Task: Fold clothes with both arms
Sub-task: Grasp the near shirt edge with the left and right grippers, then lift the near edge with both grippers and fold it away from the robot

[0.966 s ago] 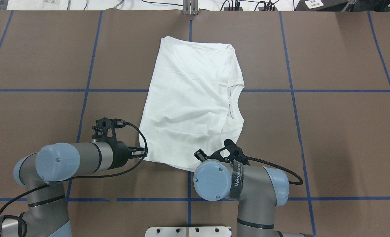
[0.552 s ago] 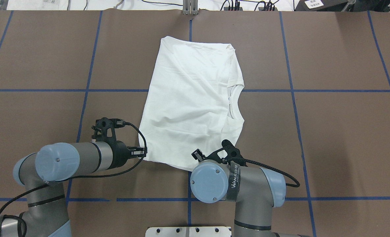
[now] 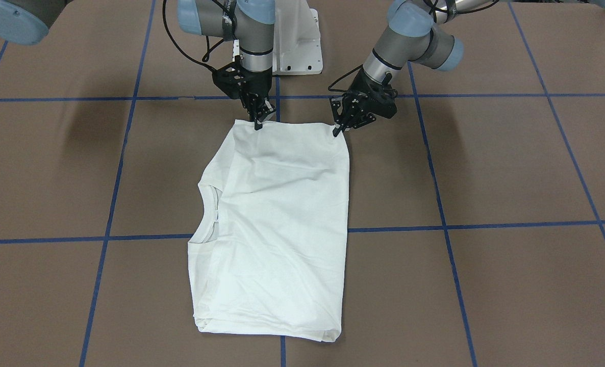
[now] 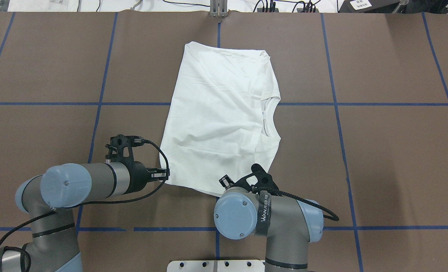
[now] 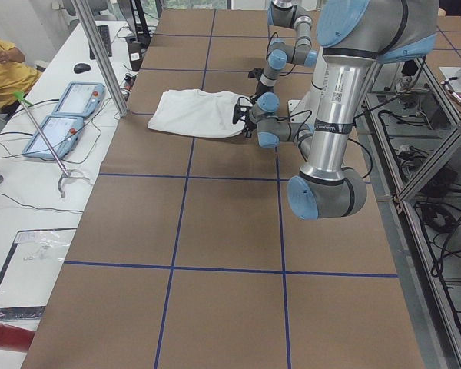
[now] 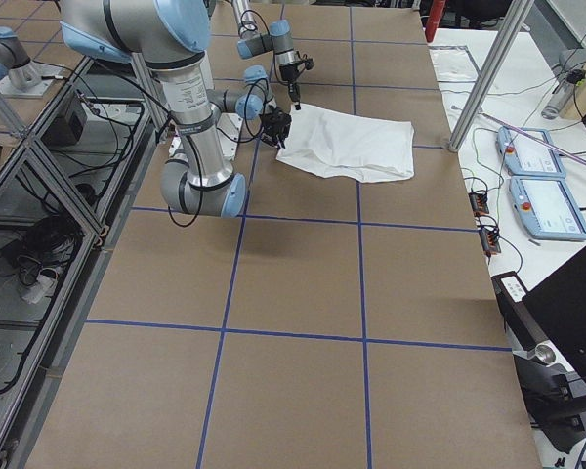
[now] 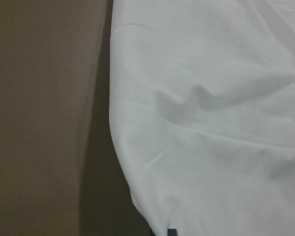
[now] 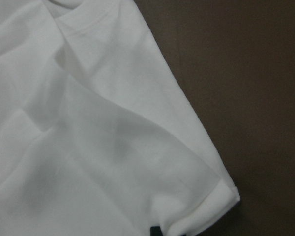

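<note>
The white T-shirt (image 4: 220, 113) lies folded into a rough rectangle on the brown table, with its neck opening (image 4: 268, 117) on the right side. It also shows in the front-facing view (image 3: 277, 219). My left gripper (image 4: 166, 174) is at the shirt's near left corner, shut on the fabric edge (image 7: 211, 123). My right gripper (image 3: 258, 124) is at the near right part of the hem, closing on the cloth beside a rolled corner (image 8: 221, 196). In the overhead view my right wrist hides it. The printed text on my right wrist is visible.
The white pedestal base (image 4: 216, 265) stands at the table's near edge between the arms. Blue tape lines (image 4: 360, 104) cross the brown table. An aluminium post (image 5: 100, 54) and two tablets (image 5: 61, 119) stand on the operators' side.
My right arm has shifted a little left and toward the robot base. The left arm and the shirt have stayed as they were.
</note>
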Controlling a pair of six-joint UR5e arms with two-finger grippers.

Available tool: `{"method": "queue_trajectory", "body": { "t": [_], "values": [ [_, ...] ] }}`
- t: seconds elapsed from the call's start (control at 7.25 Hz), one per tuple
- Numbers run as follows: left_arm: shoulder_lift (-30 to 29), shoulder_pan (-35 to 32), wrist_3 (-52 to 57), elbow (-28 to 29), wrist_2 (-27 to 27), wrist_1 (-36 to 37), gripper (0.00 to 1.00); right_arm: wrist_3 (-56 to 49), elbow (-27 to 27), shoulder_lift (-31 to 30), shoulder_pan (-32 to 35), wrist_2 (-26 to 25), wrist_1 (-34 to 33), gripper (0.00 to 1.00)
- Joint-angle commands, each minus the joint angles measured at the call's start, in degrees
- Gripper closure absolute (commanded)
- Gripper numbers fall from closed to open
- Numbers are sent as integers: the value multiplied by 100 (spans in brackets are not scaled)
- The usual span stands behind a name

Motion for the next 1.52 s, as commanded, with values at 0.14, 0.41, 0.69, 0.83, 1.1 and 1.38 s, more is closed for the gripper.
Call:
{"method": "queue_trajectory", "body": {
  "t": [0.14, 0.41, 0.69, 0.83, 1.1, 1.38],
  "values": [
    [2, 1, 54, -781, -357, 792, 100, -288, 928, -297, 186, -9, -763, 100],
    [-59, 27, 54, -1818, -508, 2083, 100, -255, 2090, -327, -102, -35, -1912, 100],
    [-42, 36, -25, -2768, -764, 2886, 100, -202, 3189, -21, -524, -44, -3246, 100],
    [-50, 36, -25, -2903, -773, 3046, 100, -211, 3237, 269, -525, -62, -3558, 100],
    [-408, 53, 36, -2276, -747, 3144, 100, -533, 2941, 298, -456, -699, -3509, 100],
    [-910, -357, 89, -1309, -685, 3136, 100, -982, 2179, 333, 235, -765, -2644, 100]
  ]
}}
